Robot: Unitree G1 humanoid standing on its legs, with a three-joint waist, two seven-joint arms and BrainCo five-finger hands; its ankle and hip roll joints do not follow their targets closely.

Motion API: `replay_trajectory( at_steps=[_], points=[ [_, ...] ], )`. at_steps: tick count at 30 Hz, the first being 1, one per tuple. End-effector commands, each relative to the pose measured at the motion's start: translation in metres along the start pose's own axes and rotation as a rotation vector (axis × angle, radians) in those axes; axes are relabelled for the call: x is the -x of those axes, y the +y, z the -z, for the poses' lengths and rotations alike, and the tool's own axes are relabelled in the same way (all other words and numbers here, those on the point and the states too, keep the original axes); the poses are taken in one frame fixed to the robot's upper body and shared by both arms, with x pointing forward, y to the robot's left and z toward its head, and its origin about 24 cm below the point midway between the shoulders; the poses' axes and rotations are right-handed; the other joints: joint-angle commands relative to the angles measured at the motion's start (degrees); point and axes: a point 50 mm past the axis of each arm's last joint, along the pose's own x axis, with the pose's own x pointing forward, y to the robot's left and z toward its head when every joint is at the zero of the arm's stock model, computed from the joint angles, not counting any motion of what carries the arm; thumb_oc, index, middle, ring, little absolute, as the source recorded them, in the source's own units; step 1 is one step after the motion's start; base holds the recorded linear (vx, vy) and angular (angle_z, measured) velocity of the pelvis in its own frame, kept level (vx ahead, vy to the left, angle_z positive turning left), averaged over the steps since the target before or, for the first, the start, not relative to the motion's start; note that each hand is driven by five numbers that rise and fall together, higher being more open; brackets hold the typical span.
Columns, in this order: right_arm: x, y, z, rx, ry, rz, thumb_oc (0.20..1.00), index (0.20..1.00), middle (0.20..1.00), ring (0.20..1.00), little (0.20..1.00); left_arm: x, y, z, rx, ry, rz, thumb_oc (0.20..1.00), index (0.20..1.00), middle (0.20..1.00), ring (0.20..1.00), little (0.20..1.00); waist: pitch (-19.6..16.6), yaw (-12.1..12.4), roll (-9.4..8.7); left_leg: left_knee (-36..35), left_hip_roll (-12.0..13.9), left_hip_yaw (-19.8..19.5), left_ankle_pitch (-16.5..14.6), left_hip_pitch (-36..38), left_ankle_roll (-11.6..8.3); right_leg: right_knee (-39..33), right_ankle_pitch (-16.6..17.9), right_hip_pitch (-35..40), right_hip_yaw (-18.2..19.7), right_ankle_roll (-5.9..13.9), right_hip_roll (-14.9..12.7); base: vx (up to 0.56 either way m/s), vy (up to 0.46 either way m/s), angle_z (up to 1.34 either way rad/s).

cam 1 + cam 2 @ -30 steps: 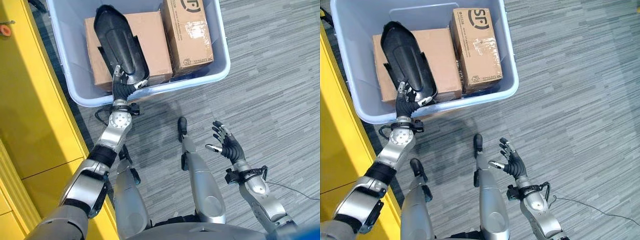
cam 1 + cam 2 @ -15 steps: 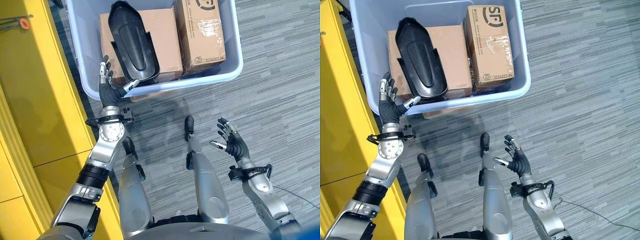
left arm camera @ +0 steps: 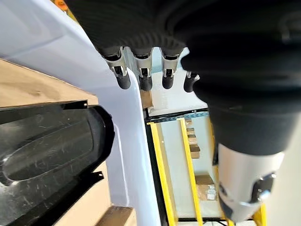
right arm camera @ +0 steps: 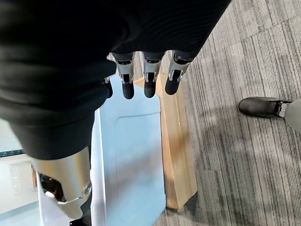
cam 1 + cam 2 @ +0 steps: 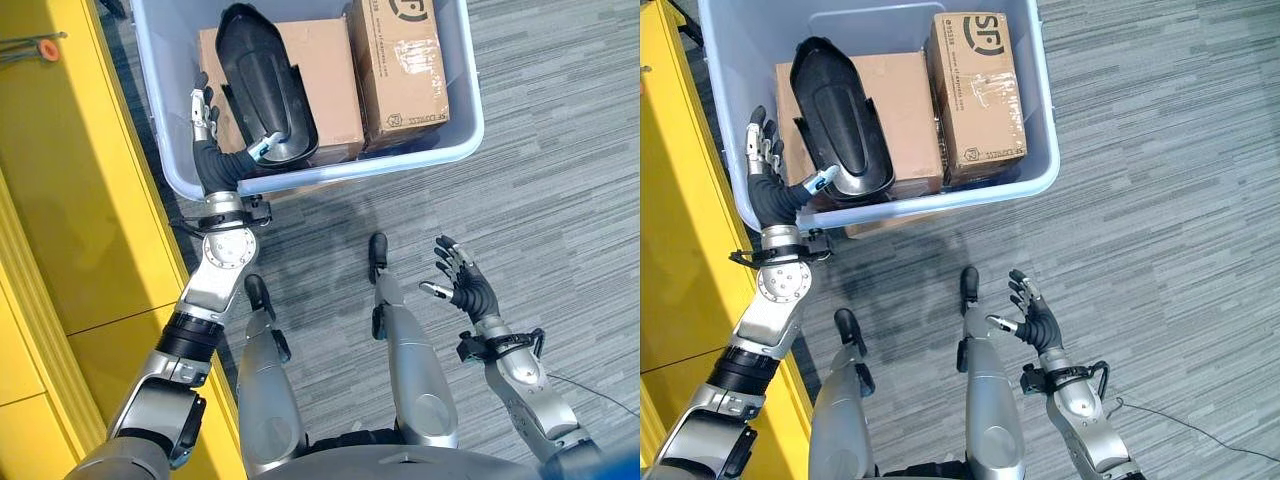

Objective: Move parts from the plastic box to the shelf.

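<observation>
plastic box (image 5: 465,110): far wall cut off | black part (image 5: 262,85): underside hidden | cardboard boxes (image 5: 330,70): partly covered

**Floor, Cardboard and a Small Orange Thing**

A grey striped carpet (image 5: 560,170) covers the floor. A cardboard box stands on the carpet, partly under something pale. A small orange thing (image 5: 40,48) sits far over to the left, near the top corner of the view.
</observation>
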Motion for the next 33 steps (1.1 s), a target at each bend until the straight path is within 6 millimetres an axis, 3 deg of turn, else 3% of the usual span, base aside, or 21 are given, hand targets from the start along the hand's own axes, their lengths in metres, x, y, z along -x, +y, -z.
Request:
replay_trajectory(
  at_steps=[1,13,14,15,17,33],
  points=[
    [0.006,-0.002,-0.013,0.018,-0.061,-0.019,1.000,1.000,1.000,1.000,1.000,-0.012,0.015,-0.002,-0.057,-0.051,-0.091,1.000,1.000,1.000,1.000,1.000,-1.68,-1.05,-1.50,3.26,0.95,-5.28,1.58,-3.75,0.99,9.13,-11.14,3.06,2.71,5.86,-4.05,0.00,0.000,0.00],
    [0.008,-0.002,-0.010,0.012,-0.043,-0.021,1.000,1.000,1.000,1.000,1.000,-0.017,0.026,0.020,-0.008,0.076,-0.198,1.000,1.000,1.000,1.000,1.000,-1.47,-1.53,-2.24,4.06,1.02,-5.35,1.49,-4.81,1.05,9.69,-11.19,2.11,2.80,5.66,-3.69,0.01,0.000,0.00],
    [0.008,-0.001,-0.009,0.013,-0.041,-0.023,1.000,1.000,1.000,1.000,1.000,-0.017,0.027,0.021,0.000,0.087,-0.208,1.000,1.000,1.000,1.000,1.000,-1.63,-1.54,-2.16,4.21,1.13,-5.57,0.06,-4.19,0.67,9.91,-12.41,2.72,2.76,5.88,-3.58,0.00,0.000,0.00],
    [0.008,0.000,-0.010,0.021,-0.041,-0.034,1.000,1.000,1.000,1.000,1.000,-0.019,0.029,0.022,0.015,0.096,-0.230,1.000,1.000,1.000,1.000,1.000,-1.45,-1.63,-2.49,4.21,1.06,-5.38,1.44,-5.08,1.03,9.78,-11.17,1.92,2.86,5.66,-3.64,0.08,0.006,0.00],
    [0.009,-0.001,-0.010,0.021,-0.038,-0.035,1.000,1.000,1.000,1.000,1.000,-0.019,0.031,0.026,0.004,0.115,-0.238,1.000,1.000,1.000,1.000,1.000,-1.56,-1.66,-2.39,4.29,1.22,-5.54,0.01,-4.36,0.60,9.94,-12.40,2.58,2.76,5.89,-3.55,0.04,0.001,0.00],
    [0.013,-0.004,-0.006,0.037,-0.006,-0.045,1.000,1.000,1.000,1.000,1.000,-0.047,0.040,0.036,0.043,0.216,-0.269,1.000,1.000,1.000,1.000,1.000,-1.44,-2.75,-3.10,5.15,1.57,-5.80,0.11,-5.54,0.46,10.56,-12.20,1.41,2.95,5.95,-3.04,0.00,0.000,0.00]
  ],
)
